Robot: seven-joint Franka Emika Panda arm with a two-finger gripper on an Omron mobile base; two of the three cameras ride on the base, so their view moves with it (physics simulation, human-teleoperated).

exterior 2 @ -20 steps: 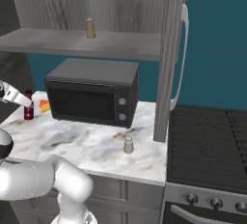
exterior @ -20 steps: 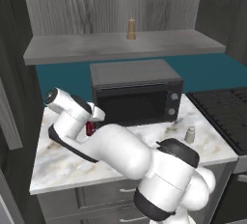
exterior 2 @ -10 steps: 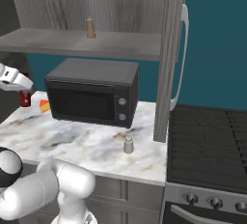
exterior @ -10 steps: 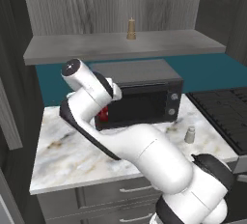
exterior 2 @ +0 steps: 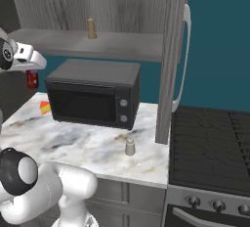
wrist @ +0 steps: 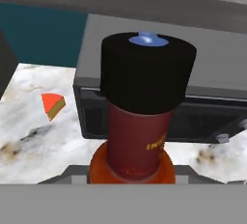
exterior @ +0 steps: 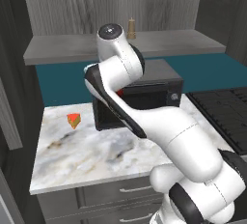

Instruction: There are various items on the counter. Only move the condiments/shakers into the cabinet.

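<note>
Arm raised high, bent leftward, fingers [exterior 2: 32,78] seemingly clamped on a load.

The arm has swung up from low over the counter [exterior: 87,155], and its gripper [exterior 2: 33,70] now carries the sauce bottle [exterior 2: 32,79] well above the stone, at the height of the microwave [exterior 2: 93,96] top, left of it. With the bottle lifted away, the orange wedge [exterior: 73,120] now lies alone at the counter's far left.

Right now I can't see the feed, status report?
Gripper shut on sauce bottle, lifted above counter. Tan shaker already in cabinet. Microwave below the shelf.
</note>
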